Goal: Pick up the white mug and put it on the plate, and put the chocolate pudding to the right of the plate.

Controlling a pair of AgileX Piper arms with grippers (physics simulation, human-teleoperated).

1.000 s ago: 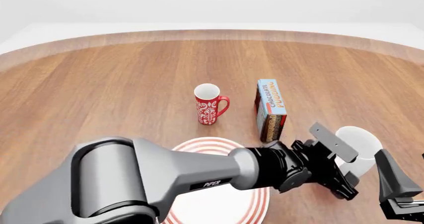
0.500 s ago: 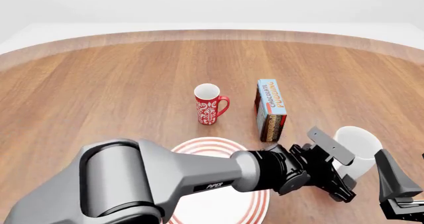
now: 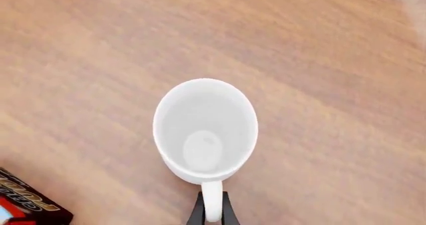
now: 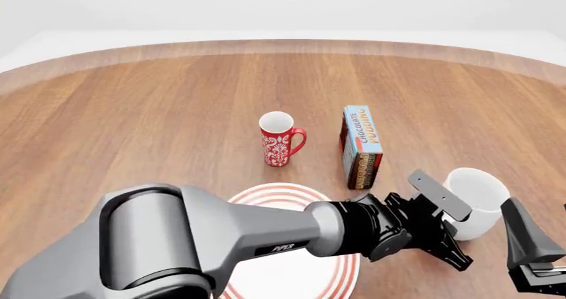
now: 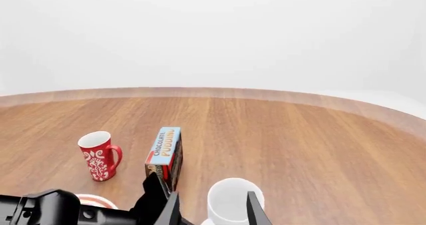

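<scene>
Brown wood covers the round desk (image 4: 132, 113). On the left side, the big grey left arm reaches across, low over the large round white plate with red rings (image 4: 265, 196). Behind the plate stands a slim red mug with white flowers (image 4: 278, 140). Just right of that stands the small chocolate pudding carton with a light-blue face (image 4: 362, 146), upright on the desk.

Next comes the left pincer (image 4: 439, 226). Its fingers are closed, one on each side of the loop handle of the shiny, all-white mug (image 4: 478, 203). They are squeezing it. The white mug sits upright and empty, right of the plate and near the front edge.

I think the mug is hard, smooth and slippery, and could break if dropped. The handle looks like the best place to pinch.

Far right, the right pincer (image 4: 531, 246) hangs spread, holding nothing.
</scene>
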